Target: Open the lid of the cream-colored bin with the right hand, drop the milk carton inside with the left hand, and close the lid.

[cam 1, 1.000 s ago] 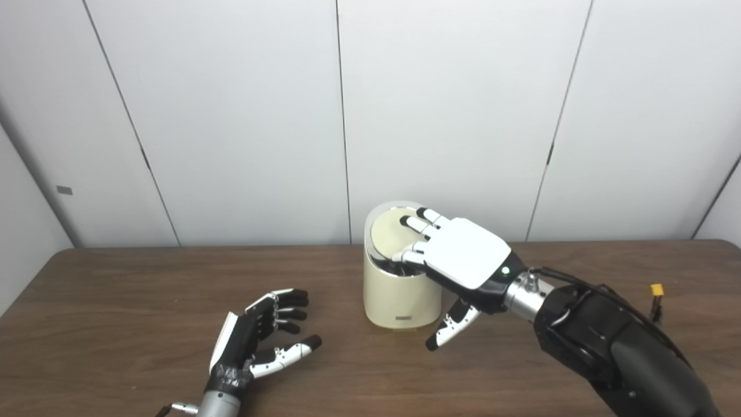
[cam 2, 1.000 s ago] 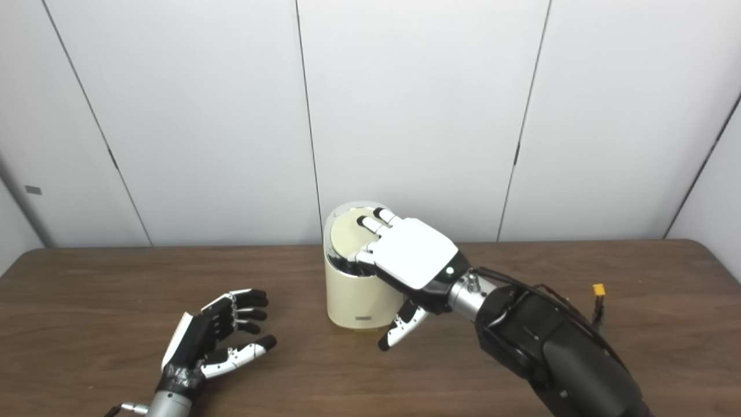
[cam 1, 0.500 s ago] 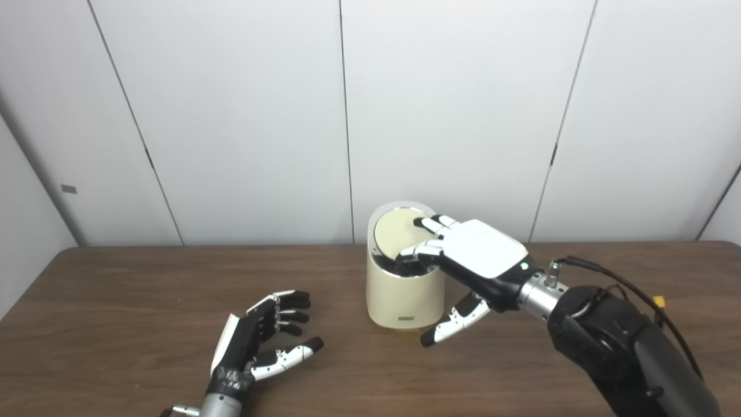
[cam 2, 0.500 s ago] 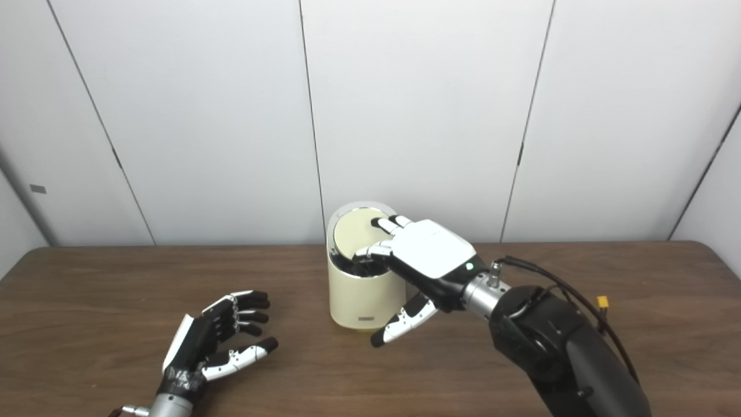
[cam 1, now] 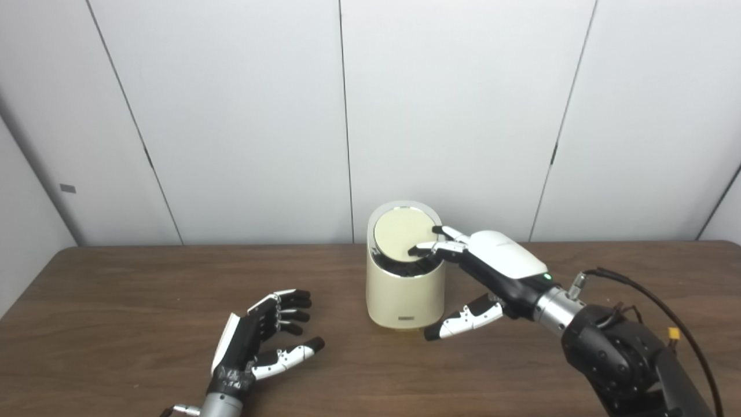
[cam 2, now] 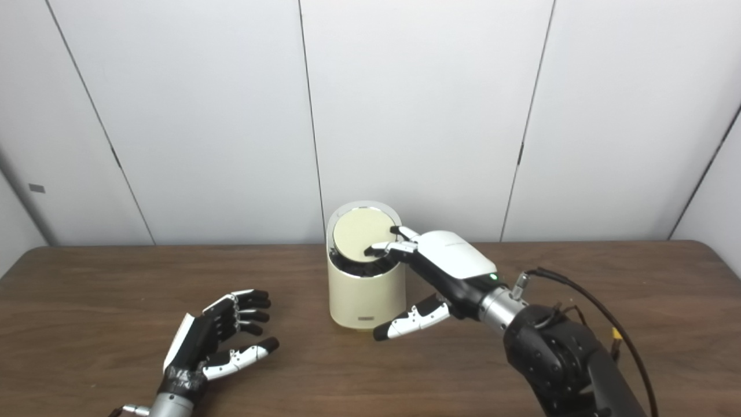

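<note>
- Nearest to me, my left hand (cam 1: 260, 339) lay low over the surface (cam 1: 116, 301), palm turned inward, fingers apart and holding nothing. No milk carton in it, and honestly I couldn't see a carton anywhere on the surface in either eye view.
- A bit further in, my right hand (cam 1: 492, 272) reached across to the cream-colored bin (cam 1: 404, 289) from the right side. It wasn't gripping anything, fingers spread, the fingertips (cam 1: 418, 251) resting at the right edge of the lid (cam 1: 402, 234), the thumb hanging loose down beside the bin wall.
- The lid looked shut, seated in its rim, the dark band at the front just the glossy rim. I couldn't make out what was inside; the lid hid it, so whether the carton was already in there I couldn't tell.
- My read: this was the lid step, most likely closing, given the empty left hand. Next I'd need to draw my right hand back without shoving the bin, since it's light-looking and stands free.
- Behind all that, just plain white wall panels (cam 1: 231, 116).
</note>
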{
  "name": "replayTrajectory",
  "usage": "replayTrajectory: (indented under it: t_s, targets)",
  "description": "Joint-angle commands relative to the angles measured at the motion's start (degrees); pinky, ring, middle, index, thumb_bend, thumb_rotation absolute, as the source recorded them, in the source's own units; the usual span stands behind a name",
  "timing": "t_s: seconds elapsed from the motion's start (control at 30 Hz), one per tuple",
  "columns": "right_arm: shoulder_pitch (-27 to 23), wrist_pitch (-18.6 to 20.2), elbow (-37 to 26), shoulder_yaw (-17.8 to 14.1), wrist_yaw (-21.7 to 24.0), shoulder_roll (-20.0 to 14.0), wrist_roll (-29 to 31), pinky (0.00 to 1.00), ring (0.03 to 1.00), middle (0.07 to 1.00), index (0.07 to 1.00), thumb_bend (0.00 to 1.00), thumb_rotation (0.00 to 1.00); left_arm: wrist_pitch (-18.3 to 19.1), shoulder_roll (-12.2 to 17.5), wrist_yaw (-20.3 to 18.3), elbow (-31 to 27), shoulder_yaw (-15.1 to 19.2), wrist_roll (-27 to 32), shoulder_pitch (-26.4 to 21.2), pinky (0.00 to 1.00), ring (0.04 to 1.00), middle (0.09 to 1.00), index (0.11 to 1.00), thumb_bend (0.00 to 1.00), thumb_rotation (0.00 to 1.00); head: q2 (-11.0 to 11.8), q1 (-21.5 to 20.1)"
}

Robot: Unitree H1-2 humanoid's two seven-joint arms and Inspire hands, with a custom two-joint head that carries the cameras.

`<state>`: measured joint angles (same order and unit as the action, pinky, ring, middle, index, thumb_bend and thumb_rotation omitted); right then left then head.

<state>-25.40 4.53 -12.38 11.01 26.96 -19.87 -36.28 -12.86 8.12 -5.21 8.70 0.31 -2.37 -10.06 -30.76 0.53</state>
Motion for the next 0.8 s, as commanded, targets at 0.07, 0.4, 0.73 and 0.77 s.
replayTrajectory:
  t_s: [0.07,0.4,0.73,0.77]
  targets:
    - [1.9,0.8,-1.9,-5.2,-5.4,2.3,6.6,0.69,0.842,0.839,0.896,0.75,0.35,-2.3,0.3,0.3,-1.6,0.5,0.7,-1.2,0.59,0.668,0.726,0.748,0.72,0.11,-0.2,-0.6]
    - [10.9,-5.3,1.4,-11.0,-16.2,5.7,16.0,0.71,0.834,0.875,0.896,0.74,0.30,-2.8,0.9,-0.1,-2.3,0.9,1.1,-2.2,0.58,0.660,0.723,0.749,0.70,0.08,0.0,-1.0]
    - [15.6,-10.1,4.8,-12.9,-19.4,6.3,24.2,0.72,0.831,0.889,0.905,0.73,0.28,-4.3,1.1,-1.1,-1.6,1.0,2.6,-2.9,0.58,0.659,0.722,0.750,0.70,0.06,0.3,-1.4]
    - [16.0,-10.5,5.2,-13.1,-19.6,6.6,25.4,0.72,0.833,0.890,0.902,0.72,0.24,-4.4,1.2,-1.3,-1.7,1.0,2.7,-2.9,0.58,0.660,0.725,0.753,0.70,0.06,0.3,-1.5]
